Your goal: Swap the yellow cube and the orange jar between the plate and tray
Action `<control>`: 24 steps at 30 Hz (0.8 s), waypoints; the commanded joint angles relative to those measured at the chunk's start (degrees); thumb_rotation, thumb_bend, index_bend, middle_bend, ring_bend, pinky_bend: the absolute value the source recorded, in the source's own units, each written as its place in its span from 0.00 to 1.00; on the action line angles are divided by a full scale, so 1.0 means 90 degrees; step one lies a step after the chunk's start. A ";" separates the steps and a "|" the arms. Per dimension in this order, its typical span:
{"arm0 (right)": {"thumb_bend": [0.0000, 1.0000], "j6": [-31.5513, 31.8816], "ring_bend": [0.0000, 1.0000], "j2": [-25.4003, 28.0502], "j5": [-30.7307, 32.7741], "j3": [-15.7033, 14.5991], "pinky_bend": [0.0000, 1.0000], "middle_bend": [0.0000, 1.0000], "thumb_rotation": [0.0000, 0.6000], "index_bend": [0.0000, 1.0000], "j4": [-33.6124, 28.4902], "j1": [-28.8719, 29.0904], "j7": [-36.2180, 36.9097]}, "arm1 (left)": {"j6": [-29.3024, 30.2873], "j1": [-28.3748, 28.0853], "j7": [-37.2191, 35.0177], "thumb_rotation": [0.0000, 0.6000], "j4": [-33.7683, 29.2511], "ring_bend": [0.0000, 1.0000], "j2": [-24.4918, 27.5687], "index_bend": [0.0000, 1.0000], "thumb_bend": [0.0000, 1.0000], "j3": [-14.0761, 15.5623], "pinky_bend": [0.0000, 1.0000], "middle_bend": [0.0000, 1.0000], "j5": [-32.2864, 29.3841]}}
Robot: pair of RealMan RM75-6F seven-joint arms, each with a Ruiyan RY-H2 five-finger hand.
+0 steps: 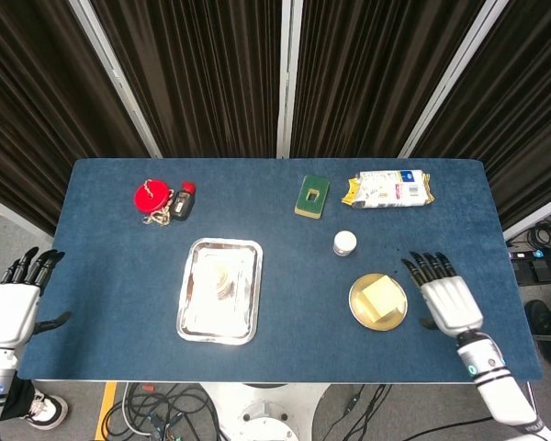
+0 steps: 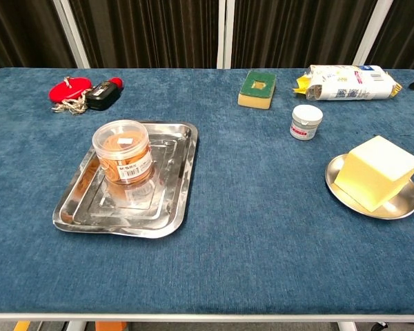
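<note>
The orange jar [image 2: 124, 160] with a clear lid stands upright in the steel tray [image 2: 172, 207] on the left half of the table; from above the jar [image 1: 222, 281] looks pale. A yellow cube [image 2: 377, 171] rests on the small round plate [image 2: 338, 181], seen too as cube [image 1: 379, 299] on plate [image 1: 358, 310]. My right hand [image 1: 448, 299] hovers open just right of the plate, fingers spread, touching nothing. My left hand [image 1: 12, 304] hangs open off the table's left edge.
A small white-lidded jar [image 2: 306, 121] stands behind the plate. A green-and-yellow sponge [image 2: 257, 89] and a snack bag [image 2: 348, 82] lie at the back right. Red disc with a beige cord and a black fob [image 2: 83, 92] lie at the back left.
</note>
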 commanded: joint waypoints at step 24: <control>0.10 -0.0553 0.05 -0.0630 0.0479 0.0243 0.00 0.53 1.00 0.00 0.0034 0.1148 -0.0455 | -0.0102 -0.0017 -0.0185 1.00 0.0113 0.03 -0.0051 0.12 0.00 0.0089 0.16 0.10 0.0078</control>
